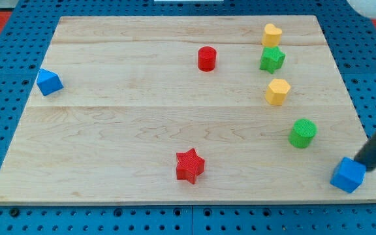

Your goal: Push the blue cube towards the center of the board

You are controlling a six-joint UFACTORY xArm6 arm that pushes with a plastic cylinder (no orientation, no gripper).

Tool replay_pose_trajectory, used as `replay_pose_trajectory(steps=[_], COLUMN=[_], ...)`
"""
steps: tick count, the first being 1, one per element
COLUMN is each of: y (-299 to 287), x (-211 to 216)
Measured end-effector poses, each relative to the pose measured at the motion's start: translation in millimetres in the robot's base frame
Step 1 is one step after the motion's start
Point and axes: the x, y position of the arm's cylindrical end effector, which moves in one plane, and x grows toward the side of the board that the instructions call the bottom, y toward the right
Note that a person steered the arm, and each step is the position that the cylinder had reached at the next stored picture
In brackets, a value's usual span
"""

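A blue cube sits at the board's bottom right corner, close to the edge. My tip is at the cube's upper right side, touching it or nearly so; the dark rod slants up to the view's right. A second blue block, shape unclear, lies at the board's left edge, far from my tip.
The wooden board also holds a red cylinder at the top middle and a red star at the bottom middle. On the right are a yellow heart, a green star, a yellow hexagon and a green cylinder.
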Motion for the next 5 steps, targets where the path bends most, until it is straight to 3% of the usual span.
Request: replay_pose_trajectory(steps=[2, 5], y=[-38.3, -78.5], x=[34.5, 12.1])
